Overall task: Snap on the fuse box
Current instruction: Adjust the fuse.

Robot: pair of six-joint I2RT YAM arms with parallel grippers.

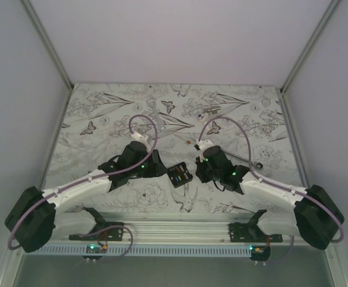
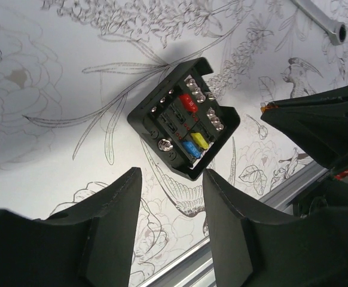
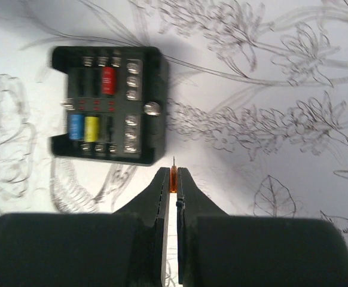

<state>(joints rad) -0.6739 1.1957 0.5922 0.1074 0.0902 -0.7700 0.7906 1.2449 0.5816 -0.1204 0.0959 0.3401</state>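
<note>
Fuse box (image 1: 177, 175): black, face up (red, yellow, blue fuses seated), on floral worktop (image 1: 102, 113) between both hands. Left hand (image 2: 171, 185): fingers apart, beside box. Right hand (image 3: 173, 172): pinched on small orange fuse (image 3: 173, 180), near box.

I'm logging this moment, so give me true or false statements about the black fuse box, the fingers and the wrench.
The right fingers pinch a small orange piece. True.
The left fingers clamp the black square plastic fuse box. False: they stand open, the box lying free on the flower-printed table.
The box holds a red fuse, a yellow fuse and a blue fuse. True.
The silver wrench rests on the box. False: it lies apart from it.
</note>
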